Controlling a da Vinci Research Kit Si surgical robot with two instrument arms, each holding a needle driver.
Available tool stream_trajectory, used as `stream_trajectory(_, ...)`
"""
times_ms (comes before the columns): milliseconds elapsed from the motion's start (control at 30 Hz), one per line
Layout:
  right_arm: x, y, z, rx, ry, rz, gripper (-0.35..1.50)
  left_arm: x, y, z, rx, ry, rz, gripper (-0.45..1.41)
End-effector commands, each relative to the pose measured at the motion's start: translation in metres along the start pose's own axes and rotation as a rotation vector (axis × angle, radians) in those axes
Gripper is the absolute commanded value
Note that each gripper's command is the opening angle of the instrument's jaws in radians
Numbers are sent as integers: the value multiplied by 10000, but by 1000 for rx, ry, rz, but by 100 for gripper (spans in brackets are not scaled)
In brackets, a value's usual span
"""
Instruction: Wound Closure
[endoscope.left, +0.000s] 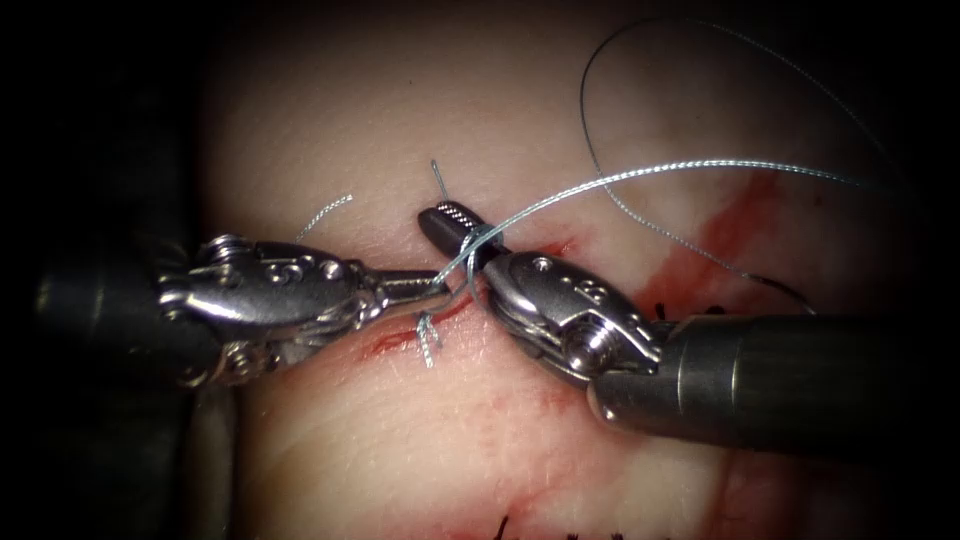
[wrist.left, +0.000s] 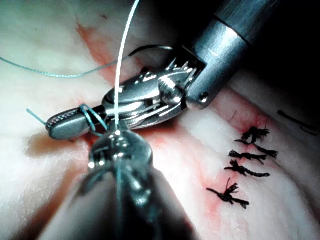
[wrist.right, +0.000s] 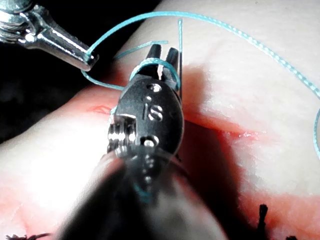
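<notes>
While poised over the cut (endoscope.left: 395, 340) in the tissue (endoscope.left: 400, 450), apparently mid knot-throw. Left tool (endoscope.left: 438, 286), from the left: fingers clamped on thread (endoscope.left: 650, 172). Right tool (endoscope.left: 440, 216): fingers slightly parted, empty, ringed by a thread loop. Next calls for catching the short thread end (endoscope.left: 438, 177) just beyond those tips without shedding the loop.

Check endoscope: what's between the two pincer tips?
A short run of thread, from the left pincer to loops around the right pincer, over the cut.
</notes>
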Motion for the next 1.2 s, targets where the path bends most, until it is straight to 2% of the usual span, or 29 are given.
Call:
stream_trajectory(33,-2,-6,5,4,0,-6,39,-2,1,7,0,0,0,-45)
stream_trajectory(200,0,-6,4,4,0,-16,42,-3,1,8,1,1,0,-45)
stream_trajectory(267,1,-5,4,3,1,-22,49,-2,1,8,1,1,0,-45)
stream_trajectory(300,0,-3,5,5,0,-22,39,-3,1,8,2,1,0,-45)
stream_trajectory(400,1,1,8,0,3,-22,36,-2,1,9,2,1,0,-45)
stream_trajectory(733,-3,19,22,-27,-27,-32,29,-1,-2,16,6,2,2,-45)
stream_trajectory(1033,-7,13,42,-30,-42,-58,24,-1,-3,17,6,2,8,-45)
stream_trajectory(1100,-6,12,45,-31,-45,-68,12,-1,-3,17,6,2,8,-45)
stream_trajectory(1167,0,9,46,-36,-45,-62,-35,-1,-3,17,6,-1,8,-45)
stream_trajectory(1200,2,9,44,-44,-46,-60,-35,-1,-3,17,6,-1,8,-45)
